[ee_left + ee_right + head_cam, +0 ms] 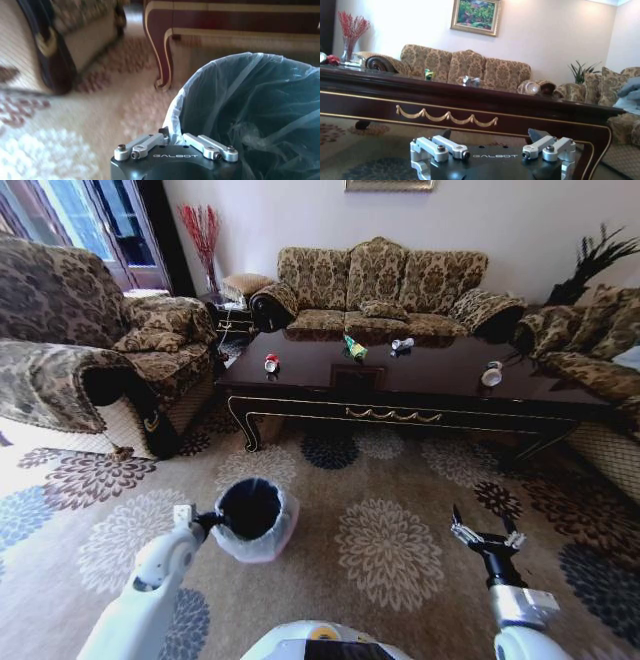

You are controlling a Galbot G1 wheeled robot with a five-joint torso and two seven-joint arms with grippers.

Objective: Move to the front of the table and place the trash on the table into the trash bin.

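The dark glossy table (420,385) stands ahead of me across the carpet. On it lie a red-and-white can (271,363), a green wrapper (355,347), a small silvery bottle (402,344) and a beige-and-white bottle (491,374). The black trash bin (252,515) with its whitish liner sits on the carpet at my lower left. My left gripper (205,523) is shut on the rim of the trash bin (250,112); the left gripper (169,135) pinches rim and liner. My right gripper (485,532) is open and empty, low before the table (470,101).
An armchair (90,350) flanks the table on the left, a sofa (385,290) stands behind it, and another seat (590,350) is on the right. A curved table leg (162,56) is close to the bin. Patterned carpet (390,550) lies between me and the table.
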